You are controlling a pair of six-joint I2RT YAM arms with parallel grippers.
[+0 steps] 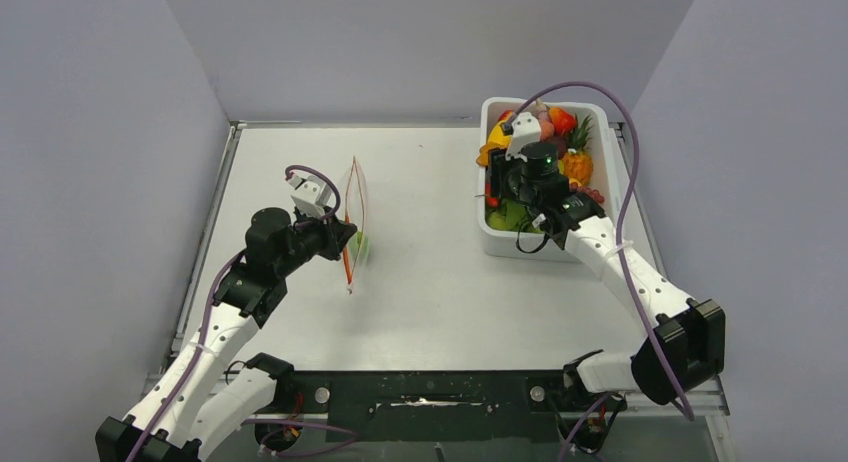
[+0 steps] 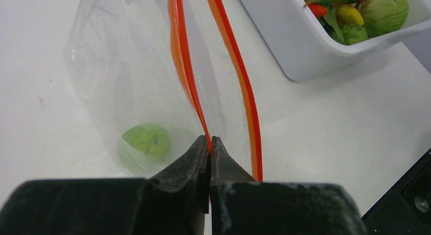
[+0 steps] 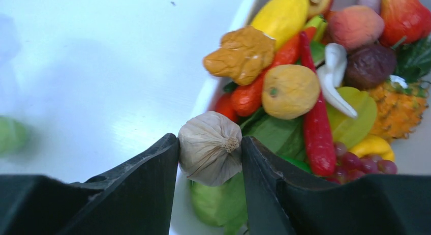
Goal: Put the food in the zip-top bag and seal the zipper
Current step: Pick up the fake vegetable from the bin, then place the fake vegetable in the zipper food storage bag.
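Note:
The clear zip-top bag [image 1: 356,204] stands on edge left of the table's centre, its mouth open. My left gripper [image 1: 343,239] is shut on one red-orange zipper strip [image 2: 179,57] near its middle; the other strip [image 2: 239,77] hangs free to the right. A green toy food [image 2: 147,140] lies inside the bag. My right gripper [image 3: 210,143] is shut on a pale garlic bulb [image 3: 208,151] and holds it above the left wall of the white tub [image 3: 180,207]. In the top view that gripper [image 1: 497,177] is at the tub's left side; the garlic is hidden there.
The white tub [image 1: 520,244] at the back right holds several toy foods [image 1: 560,147], among them a long red chili [image 3: 315,118], a yellow lemon [image 3: 289,90] and a green cabbage [image 2: 383,11]. Grey walls stand round the table.

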